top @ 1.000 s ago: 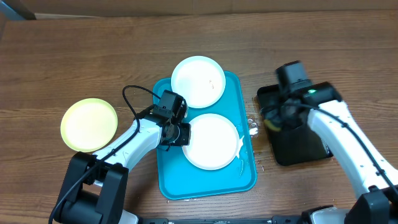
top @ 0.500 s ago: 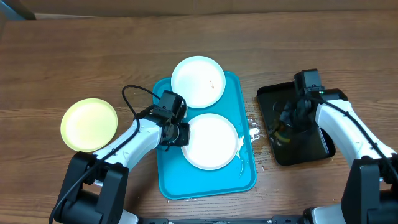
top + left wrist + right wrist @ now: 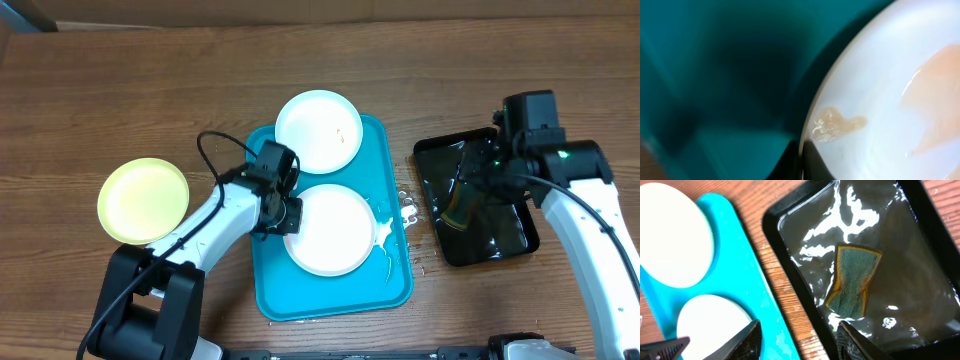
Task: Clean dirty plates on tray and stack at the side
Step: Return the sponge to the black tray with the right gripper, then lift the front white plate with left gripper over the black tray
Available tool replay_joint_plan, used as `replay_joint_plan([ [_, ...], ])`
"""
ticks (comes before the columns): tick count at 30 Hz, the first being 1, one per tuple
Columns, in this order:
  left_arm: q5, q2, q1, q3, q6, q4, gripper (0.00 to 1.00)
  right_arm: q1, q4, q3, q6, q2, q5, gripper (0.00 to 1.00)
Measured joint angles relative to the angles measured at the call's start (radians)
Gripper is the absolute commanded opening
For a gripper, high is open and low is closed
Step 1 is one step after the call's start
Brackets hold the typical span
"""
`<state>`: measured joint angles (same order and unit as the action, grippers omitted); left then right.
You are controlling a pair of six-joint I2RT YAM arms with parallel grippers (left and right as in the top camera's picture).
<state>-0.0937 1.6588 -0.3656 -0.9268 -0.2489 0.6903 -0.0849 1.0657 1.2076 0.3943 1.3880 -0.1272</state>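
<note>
Holding a white plate on the turquoise tray

The turquoise tray [image 3: 272, 290] lies at the middle of the wooden table [image 3: 120, 90] with two white plates on it. The lower white plate [image 3: 332, 230] sits at the tray's centre. The upper white plate [image 3: 318, 132] overhangs the tray's far rim and carries a few tiny red specks. The left claw [image 3: 287, 215] is closed on the lower white plate's left rim. Its wrist view shows that rim very close, with a pale tan smear [image 3: 837, 125] just inside it. White splashes [image 3: 385, 236] mark the tray beside this plate. A yellow-green plate [image 3: 143, 200] rests on the table, well apart to the tray's left.

Just beside the tray's right edge stands a glossy black tray [image 3: 505, 245] holding a wet, shiny film. A green and yellow sponge [image 3: 852, 280] lies inside it. The right claw [image 3: 799, 330] hangs above it, fingers apart, holding nothing.
</note>
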Motion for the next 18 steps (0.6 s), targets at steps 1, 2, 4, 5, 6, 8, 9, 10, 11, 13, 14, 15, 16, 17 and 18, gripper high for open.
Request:
replay_joint_plan([
  [1,0.018,0.003,-0.001,-0.042,0.009,0.076,0.04,0.000,0.002,0.000,0.000,-0.014,0.000,0.54],
  [2,0.034,0.004,-0.001,-0.090,0.018,0.135,0.04,0.000,0.002,0.001,0.001,-0.025,-0.001,0.55],
  [4,0.071,0.010,-0.013,-0.225,0.040,0.232,0.04,0.002,0.005,0.001,0.007,-0.035,-0.002,0.55],
  [5,0.084,0.011,-0.019,-0.283,0.047,0.258,0.04,0.004,0.009,0.001,0.013,-0.037,-0.003,0.55],
  [6,0.101,0.012,-0.032,-0.361,0.054,0.283,0.04,0.011,0.019,0.001,0.025,-0.037,-0.004,0.55],
  [8,0.132,0.012,-0.070,-0.490,0.067,0.302,0.04,0.029,0.027,0.001,0.033,-0.037,-0.006,0.55],
  [9,0.150,0.011,-0.100,-0.554,0.071,0.294,0.04,0.044,0.029,0.001,0.042,-0.037,-0.007,0.56],
  [10,0.174,0.011,-0.135,-0.606,0.074,0.273,0.04,0.064,0.029,0.001,0.051,-0.037,-0.007,0.56],
  [11,0.198,0.010,-0.166,-0.635,0.077,0.247,0.04,0.085,0.032,0.001,0.058,-0.037,-0.007,0.55],
  [13,0.257,0.008,-0.227,-0.664,0.081,0.166,0.04,0.123,0.038,0.001,0.067,-0.037,-0.014,0.55],
  [14,0.286,0.008,-0.259,-0.669,0.085,0.118,0.04,0.147,0.039,0.001,0.073,-0.037,-0.022,0.55],
  [15,0.321,0.009,-0.294,-0.669,0.089,0.059,0.04,0.170,0.043,0.001,0.076,-0.037,-0.031,0.55],
  [16,0.351,0.012,-0.327,-0.669,0.095,0.004,0.04,0.192,0.049,0.001,0.078,-0.037,-0.040,0.55],
  [17,0.387,0.018,-0.364,-0.670,0.103,-0.059,0.04,0.209,0.053,0.001,0.080,-0.037,-0.048,0.55],
  [18,0.419,0.024,-0.389,-0.671,0.114,-0.105,0.04,0.230,0.060,0.001,0.082,-0.037,-0.059,0.55],
])
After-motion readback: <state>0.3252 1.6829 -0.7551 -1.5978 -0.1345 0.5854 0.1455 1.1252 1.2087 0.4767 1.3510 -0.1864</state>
